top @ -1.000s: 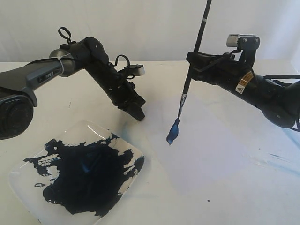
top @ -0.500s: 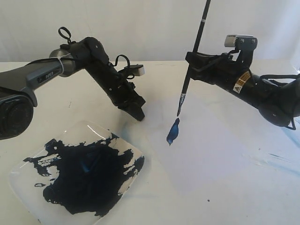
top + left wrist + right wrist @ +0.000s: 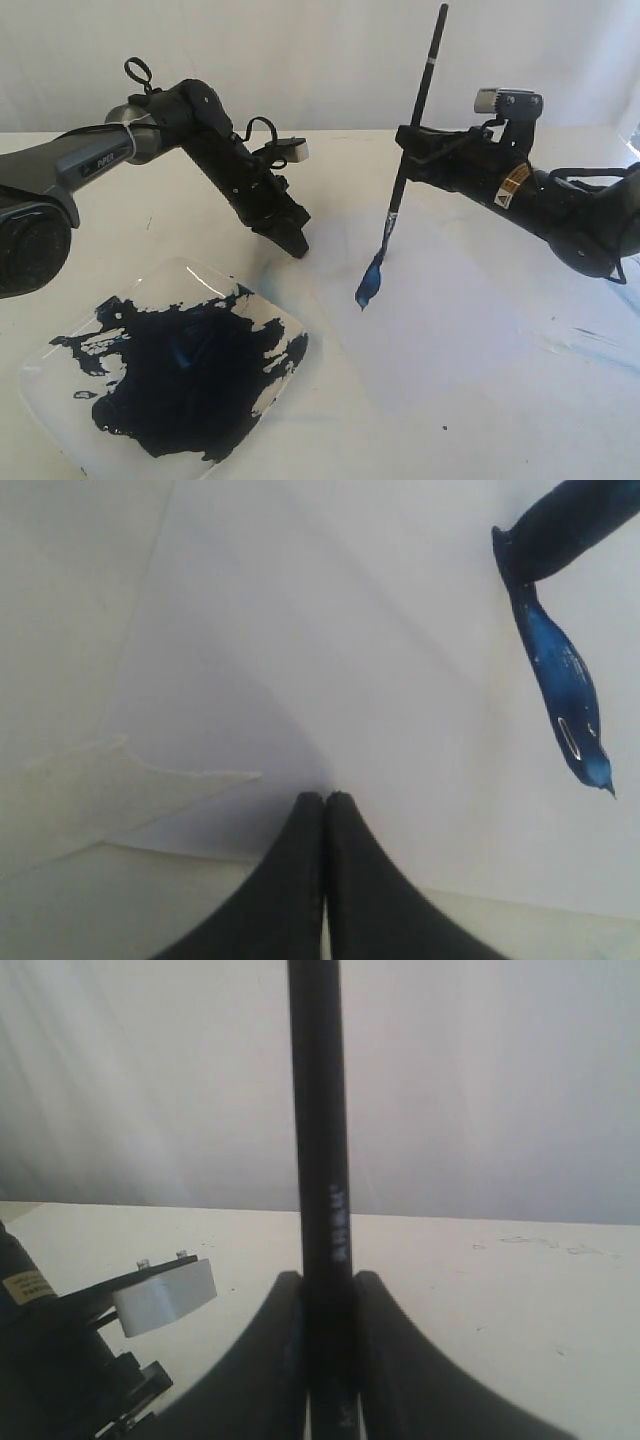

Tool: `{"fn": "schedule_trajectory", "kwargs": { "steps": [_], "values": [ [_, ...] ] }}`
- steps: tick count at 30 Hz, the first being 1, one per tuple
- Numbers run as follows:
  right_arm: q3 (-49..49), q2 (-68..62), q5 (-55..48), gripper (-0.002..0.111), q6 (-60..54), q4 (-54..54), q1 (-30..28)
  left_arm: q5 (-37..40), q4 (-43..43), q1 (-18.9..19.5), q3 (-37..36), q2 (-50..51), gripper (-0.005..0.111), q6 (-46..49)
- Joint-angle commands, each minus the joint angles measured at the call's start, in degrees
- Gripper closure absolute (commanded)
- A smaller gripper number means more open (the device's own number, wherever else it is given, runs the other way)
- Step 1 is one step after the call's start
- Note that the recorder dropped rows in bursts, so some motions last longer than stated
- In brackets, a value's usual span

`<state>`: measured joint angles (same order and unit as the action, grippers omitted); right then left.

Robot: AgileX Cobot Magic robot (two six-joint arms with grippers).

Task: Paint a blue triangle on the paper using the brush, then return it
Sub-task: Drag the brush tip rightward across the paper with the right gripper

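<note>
Across the exterior view, the right claw (image 3: pixel 405 135) grasps the brush (image 3: pixel 418 100) mid-handle and nearly upright, its bristles meeting the 12 o'clock end of a single blue stroke (image 3: pixel 368 283) on the paper (image 3: pixel 460 310). The left claw (image 3: pixel 298 240) hangs at 10 o'clock of that stroke, and a paint-filled plate (image 3: pixel 40 385) sits at 7 o'clock on the tabletop (image 3: pixel 350 440)

Left wrist view: left claw clenched, empty, near the paper's edge; bristles touch the stroke

Right wrist view: right claw clamped on the brush's black handle
</note>
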<state>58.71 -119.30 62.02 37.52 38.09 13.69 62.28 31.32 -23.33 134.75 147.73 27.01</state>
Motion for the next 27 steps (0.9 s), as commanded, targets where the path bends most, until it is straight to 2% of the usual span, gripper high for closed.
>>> {"fn": "schedule_trajectory", "kwargs": {
  "steps": [1,10,17,27],
  "values": [
    [0.2,-0.1,-0.6,0.108,0.2,0.8,0.1,0.2,-0.1,-0.2,0.0,-0.1,0.107,0.1],
    [0.1,1.0,-2.5,0.108,1.9,5.4,-0.1,0.2,-0.1,-0.2,0.0,-0.1,0.107,0.1],
    [0.1,3.8,-9.9,0.108,3.2,7.2,-0.1,0.3,-0.1,-0.2,0.0,-0.1,0.107,0.1],
    [0.1,6.9,-15.0,0.108,7.3,13.0,-0.1,0.3,-0.1,-0.2,0.0,-0.1,0.107,0.1]
  ]
}}
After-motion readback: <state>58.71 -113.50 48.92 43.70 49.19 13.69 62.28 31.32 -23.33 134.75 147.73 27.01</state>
